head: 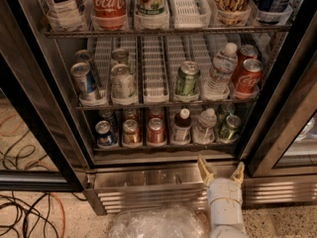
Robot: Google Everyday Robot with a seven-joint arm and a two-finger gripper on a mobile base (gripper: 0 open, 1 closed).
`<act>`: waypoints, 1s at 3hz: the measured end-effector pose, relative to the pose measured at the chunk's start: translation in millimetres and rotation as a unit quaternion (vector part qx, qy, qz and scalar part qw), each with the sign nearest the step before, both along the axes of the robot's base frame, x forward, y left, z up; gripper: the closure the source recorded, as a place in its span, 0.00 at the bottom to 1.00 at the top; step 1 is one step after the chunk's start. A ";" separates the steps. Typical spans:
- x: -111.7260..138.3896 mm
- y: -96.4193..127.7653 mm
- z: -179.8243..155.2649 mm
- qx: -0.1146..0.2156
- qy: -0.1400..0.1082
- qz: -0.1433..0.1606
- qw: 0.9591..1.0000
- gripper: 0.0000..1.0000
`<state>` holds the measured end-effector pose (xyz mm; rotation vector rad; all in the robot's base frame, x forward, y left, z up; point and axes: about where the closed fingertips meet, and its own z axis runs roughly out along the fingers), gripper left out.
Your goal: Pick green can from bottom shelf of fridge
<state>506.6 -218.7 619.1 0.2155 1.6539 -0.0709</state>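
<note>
the small dark green can (230,128) with a silver top stands upright at the right end of the bottom shelf (168,146) - a metal wire rack fitted with white slotted lane trays - inside the tall stainless-steel fridge (148,180) with black-framed glass doors. a second dark can sits directly behind the green can, partly hidden. just left of the green can is a clear plastic bottle (204,125) with a white cap, then a dark bottle (182,125) with a white cap, a red can (155,130), a copper-coloured can (131,131) and, farthest from it, a blue can (104,132). on the rack above the green can stand two red cola cans (247,76), and up and to the left of it a clear water bottle (220,71) and a paler green-and-silver can (187,78). the two-finger gripper (221,162), tan fingers on a white wrist, is below the green can and slightly to its left, in front of the ribbed steel base grille (148,197) and well apart from the can. its fingers are spread wide, tips pointing up toward the shelf, and they hold nothing. below and left of the green can, at the foot of the grille, lies a crumpled clear plastic bag (158,222), and far to the left dark and orange cables (25,217) trail over the speckled floor.
</note>
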 end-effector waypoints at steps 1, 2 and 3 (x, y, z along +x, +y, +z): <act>0.0 0.0 0.0 0.000 0.000 0.000 1.000 0.16; 4.1 -1.4 -0.9 0.002 0.001 -0.002 1.000 0.00; 15.1 -2.6 -1.3 0.002 -0.004 -0.005 1.000 0.00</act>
